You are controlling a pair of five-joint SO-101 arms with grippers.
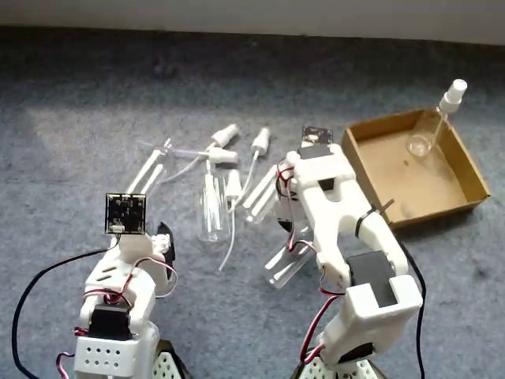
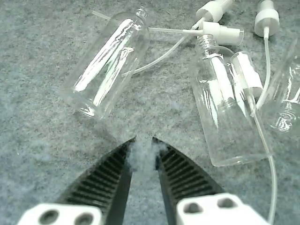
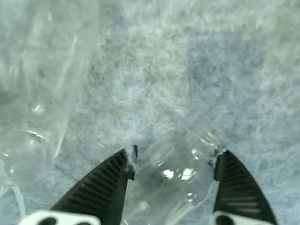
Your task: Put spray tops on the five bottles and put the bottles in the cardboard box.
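Counter point(image 1: 79, 118): a grey, carpet-like surface; all loose things lie on it.
Left gripper point(image 2: 144, 143): shut. The jaws are together with nothing between them, low over the counter and near the bottoms of two bottles.
Left bottle point(image 1: 150, 170) point(image 2: 108, 63): clear, lying on its side without a top, apart from the others.
Middle bottle point(image 1: 211, 207) point(image 2: 225, 117): clear, lying on its side with an open neck.
Spray tops point(image 1: 225, 136): four white ones, loose, near the necks of the lying bottles. One of them point(image 2: 246, 75) rests across the middle bottle, and its thin tube runs along it.
Third bottle point(image 1: 263, 199) point(image 2: 287, 101): lying just beside the right arm, also without a top.
Right gripper point(image 3: 177, 157): clenched around the held bottle, one jaw on each side and both touching it.
Held bottle point(image 1: 286, 267) point(image 3: 180, 180): clear, no top visible, low at the counter under the right arm.
Box point(image 1: 410, 189): cardboard, open, at the right side of the counter.
Boxed bottle point(image 1: 422, 142): inside the box at its far side, with a white top on. I cannot tell whether it is upright or leaning.
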